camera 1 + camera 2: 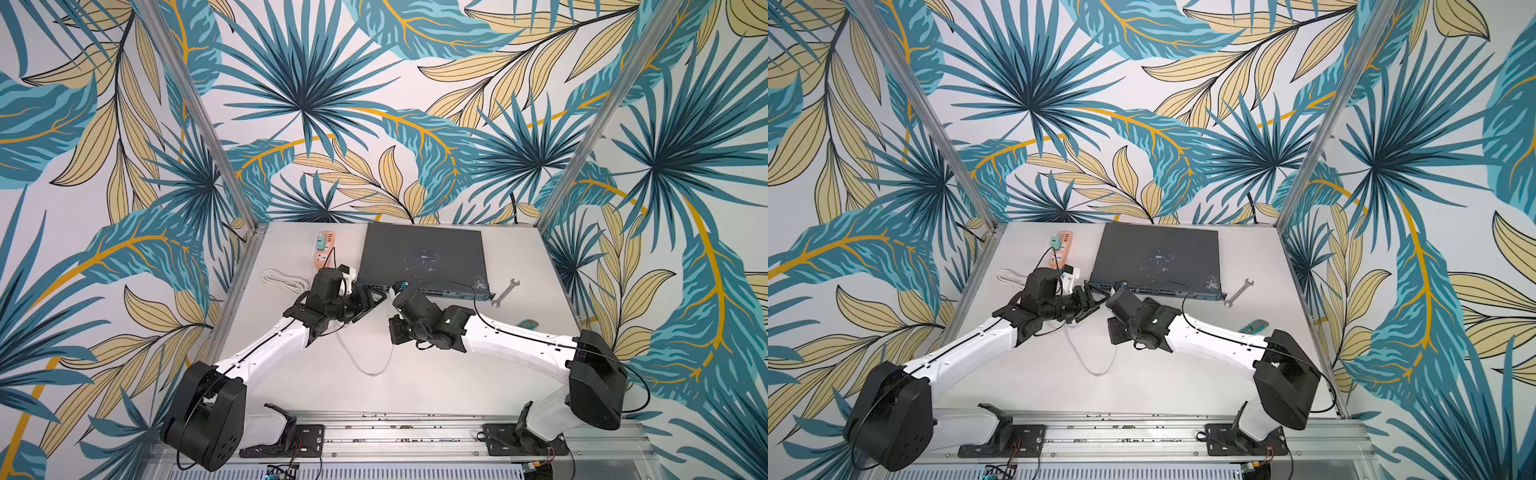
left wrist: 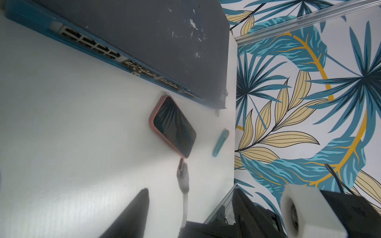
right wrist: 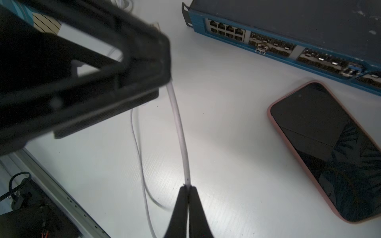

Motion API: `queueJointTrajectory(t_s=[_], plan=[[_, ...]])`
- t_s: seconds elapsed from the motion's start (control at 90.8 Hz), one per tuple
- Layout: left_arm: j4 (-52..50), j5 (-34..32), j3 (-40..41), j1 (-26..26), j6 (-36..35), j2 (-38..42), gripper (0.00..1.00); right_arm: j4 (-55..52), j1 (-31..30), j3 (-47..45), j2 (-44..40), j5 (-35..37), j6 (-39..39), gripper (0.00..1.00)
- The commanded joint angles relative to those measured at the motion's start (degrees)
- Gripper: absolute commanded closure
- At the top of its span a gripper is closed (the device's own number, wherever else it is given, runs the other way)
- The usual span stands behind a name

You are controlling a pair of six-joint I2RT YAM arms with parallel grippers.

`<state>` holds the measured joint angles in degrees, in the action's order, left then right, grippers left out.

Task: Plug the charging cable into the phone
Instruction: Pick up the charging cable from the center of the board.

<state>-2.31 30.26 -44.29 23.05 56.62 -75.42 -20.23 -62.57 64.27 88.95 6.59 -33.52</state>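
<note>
Charging cable (image 3: 180, 134) is passing between the fingers (image 2: 134, 212) of the left gripper (image 3: 160, 79), which are standing apart and not pinching it, one showing a clear gap beside it; its connector (image 2: 182, 174) is poking out beyond them, pointing at a corner of the phone (image 2: 173, 125) and ending just beside it; further right, the right gripper (image 3: 188, 188) is pinching the cable, fingers closed tight on it; slack is looping nearer on the white table (image 1: 415, 395); the phone is lying screen up just in front of the network switch (image 1: 419, 253); a coiled cord (image 1: 284, 280) and orange power strip (image 1: 323, 259) are sitting far left, a wrench (image 1: 505, 293) and small teal object (image 1: 528, 323) right; leaf-print walls (image 1: 374, 104) are enclosing everything.
</note>
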Motion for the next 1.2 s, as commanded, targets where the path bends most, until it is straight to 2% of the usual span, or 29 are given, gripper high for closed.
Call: queueJointTrajectory(t_s=[0.0, 0.364, 0.441, 0.551, 0.65, 0.738, 0.815, 1.19], plan=[[2.88, 0.23, 0.75, -0.29, 0.52, -0.55, 0.39, 1.71, -0.09, -0.76, -2.11, -1.49, 1.34, 1.00], [6.36, -0.11, 0.97, -0.30, 2.32, -0.63, 0.61, 2.40, -0.16, -2.66, -3.93, -3.46, 0.99, 1.00], [6.89, 0.16, 0.96, -0.28, 2.40, -0.61, 0.73, 2.37, -0.08, -2.79, -3.88, -3.66, 0.92, 1.00], [7.72, 0.74, 1.14, -0.29, 2.57, -0.70, 1.00, 2.52, -0.09, -2.75, -3.60, -3.71, 0.95, 1.00], [6.77, 0.79, 0.91, -0.26, 2.01, -0.49, 1.00, 2.62, -0.14, -2.59, -3.23, -3.82, 1.24, 0.99], [5.40, 0.86, 0.58, -0.20, 1.26, -0.11, 1.00, 2.91, 0.04, -2.19, -3.00, -3.88, 2.14, 0.71], [4.36, 0.77, 0.39, -0.20, 0.68, 0.39, 1.00, 3.45, 0.39, -1.49, -2.92, -3.80, 3.13, 0.60], [2.13, 0.61, 0.70, 0.36, -0.01, 2.71, 1.00, 3.89, 2.99, 4.90, 3.09, -6.77, 7.64, 0.57]])
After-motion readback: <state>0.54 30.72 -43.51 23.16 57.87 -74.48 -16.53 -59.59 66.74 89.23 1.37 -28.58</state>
